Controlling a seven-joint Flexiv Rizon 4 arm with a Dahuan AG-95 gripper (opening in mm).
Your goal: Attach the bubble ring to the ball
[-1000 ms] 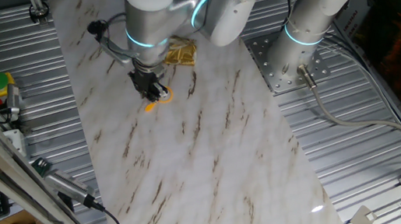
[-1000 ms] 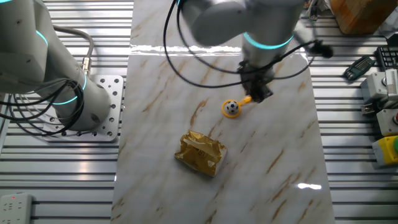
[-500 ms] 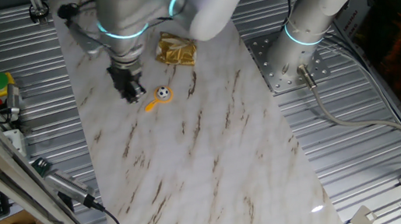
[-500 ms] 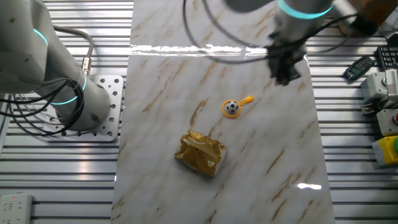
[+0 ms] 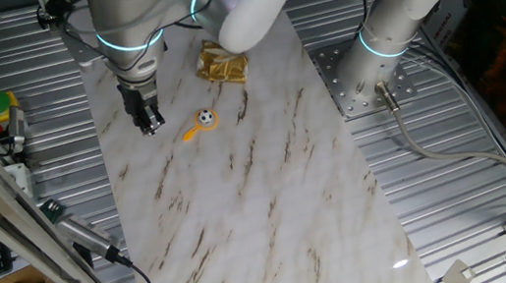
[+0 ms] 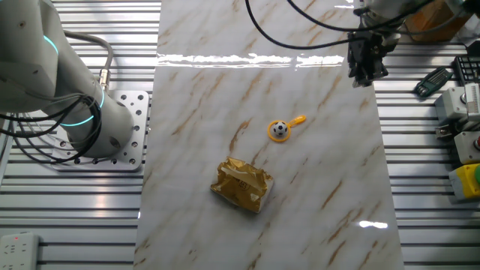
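Note:
The ball [image 5: 205,117], white with black patches, sits inside the hoop of the orange-yellow bubble ring [image 5: 191,134] on the marble table. In the other fixed view the ball [image 6: 279,130] lies in the hoop and the bubble ring's handle [image 6: 298,120] points away to the right. My gripper [image 5: 148,125] hangs left of the ring, apart from it, near the table's left edge. It holds nothing and its fingers look slightly apart. In the other fixed view my gripper [image 6: 366,75] is up and right of the ring.
A golden-yellow foil packet [image 5: 221,63] lies behind the ball; it also shows in the other fixed view [image 6: 241,184]. A second arm's base [image 5: 375,50] stands on a bolted plate at the table's far side. Small devices and a yellow block [image 6: 469,180] sit on the ribbed metal beside the table.
My gripper has let go of the ring's handle and moved away from it toward the table edge. The ring and the ball stay together in place.

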